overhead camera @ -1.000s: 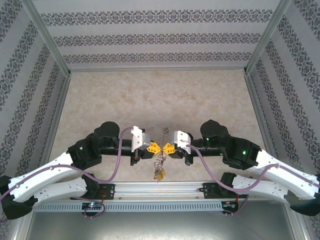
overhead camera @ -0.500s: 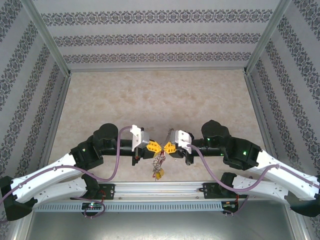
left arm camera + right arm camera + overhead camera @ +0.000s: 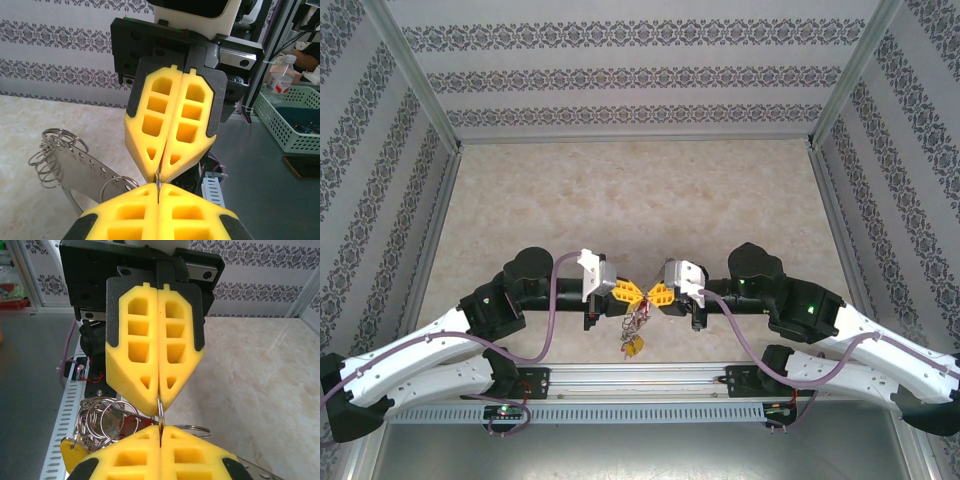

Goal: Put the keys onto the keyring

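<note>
Both arms reach inward high over the near edge of the table (image 3: 640,200), forearms level. The left gripper (image 3: 637,293) and the right gripper (image 3: 654,295) meet nose to nose. Both have their yellow pads pressed together, each nipping a thin wire of the keyring (image 3: 80,162). The keyring dangles beneath them with a yellow-tagged key (image 3: 633,347) lowest. The pads cover the pinched wire, so I cannot tell which ring it is.
</note>
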You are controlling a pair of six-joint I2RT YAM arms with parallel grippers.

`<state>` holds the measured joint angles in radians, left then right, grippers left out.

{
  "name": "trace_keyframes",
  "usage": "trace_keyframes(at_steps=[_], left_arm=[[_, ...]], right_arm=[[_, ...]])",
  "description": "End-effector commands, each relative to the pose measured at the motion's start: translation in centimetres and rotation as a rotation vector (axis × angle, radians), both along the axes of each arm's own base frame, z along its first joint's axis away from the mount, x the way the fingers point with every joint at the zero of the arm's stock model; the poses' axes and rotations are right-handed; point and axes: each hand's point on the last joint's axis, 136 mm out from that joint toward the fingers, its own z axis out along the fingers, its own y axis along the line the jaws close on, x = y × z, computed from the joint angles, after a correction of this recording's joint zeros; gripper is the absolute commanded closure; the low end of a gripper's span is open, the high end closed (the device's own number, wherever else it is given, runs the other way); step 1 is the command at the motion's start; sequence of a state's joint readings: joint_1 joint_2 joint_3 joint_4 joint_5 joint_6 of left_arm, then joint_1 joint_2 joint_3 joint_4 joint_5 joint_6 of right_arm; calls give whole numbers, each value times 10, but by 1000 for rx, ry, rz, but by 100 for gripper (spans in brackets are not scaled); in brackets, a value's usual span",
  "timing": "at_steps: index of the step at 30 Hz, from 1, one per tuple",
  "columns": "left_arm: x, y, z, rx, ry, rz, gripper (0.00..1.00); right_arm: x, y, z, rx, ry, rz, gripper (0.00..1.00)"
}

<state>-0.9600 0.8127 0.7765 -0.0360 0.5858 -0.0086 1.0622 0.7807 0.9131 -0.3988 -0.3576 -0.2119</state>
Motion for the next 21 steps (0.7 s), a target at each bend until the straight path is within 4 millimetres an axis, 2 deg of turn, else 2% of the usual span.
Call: trace_keyframes(at_steps=[1, 15, 21], left_arm=[[2, 4, 50, -169, -118, 21, 100], [3, 3, 50, -171, -122, 19, 100], [4, 5, 49, -168, -127, 28, 100]], right_arm=[[-5, 6, -10, -15, 30, 36, 90], [-5, 2, -10, 28, 43, 9, 87], [-5, -4, -5, 67, 30, -8, 74]])
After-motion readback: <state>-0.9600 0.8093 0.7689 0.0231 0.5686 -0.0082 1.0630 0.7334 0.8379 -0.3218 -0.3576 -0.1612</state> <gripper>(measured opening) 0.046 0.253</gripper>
